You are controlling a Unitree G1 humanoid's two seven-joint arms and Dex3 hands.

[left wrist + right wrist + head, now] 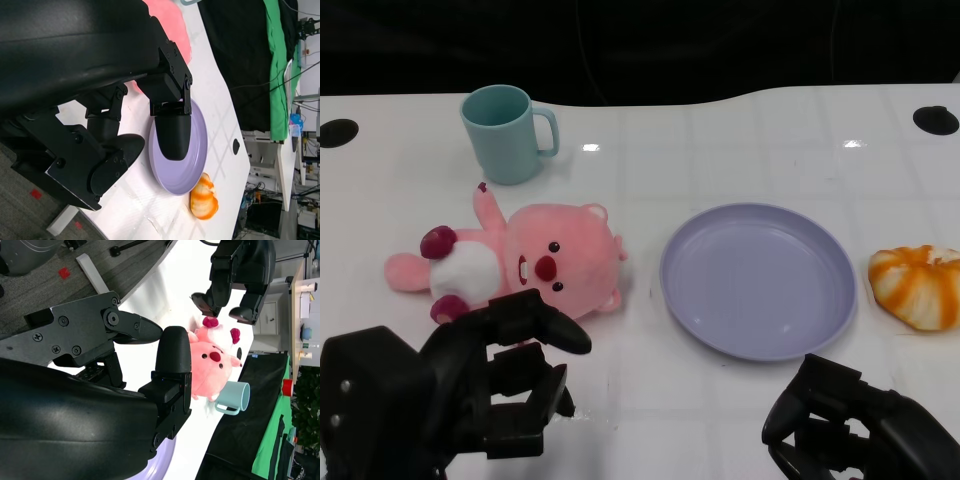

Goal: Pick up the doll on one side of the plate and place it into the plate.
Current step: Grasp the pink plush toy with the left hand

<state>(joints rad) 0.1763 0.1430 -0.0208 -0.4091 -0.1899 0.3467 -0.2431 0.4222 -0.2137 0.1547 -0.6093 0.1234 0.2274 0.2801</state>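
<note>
Now the left hand (495,385) hovers near the table's (740,130) front edge, just short of the pink doll (535,265), its fingers apart and closed on nothing. The doll lies on its back toward the left side of the table, head pointing at the plate (757,278), well clear of it. Behind the doll, close to the far edge, stands a teal mug (505,133). The lilac plate sits in the middle-right with nothing in it, and an orange-and-white striped toy (918,286) rests beyond it by the right edge. Down at the front right corner the right hand (850,420) waits low with nothing in it; its fingers look loosely curled, though I cannot tell exactly how far.

To my eye the reach is what matters now. The left hand would do best to come down over the doll's plump middle, fingers spread wide enough to span the soft body, then close firmly, since plush gives and slips. Lifting straight up before swinging right should keep the doll clear of the plate's rim and away from the mug.
</note>
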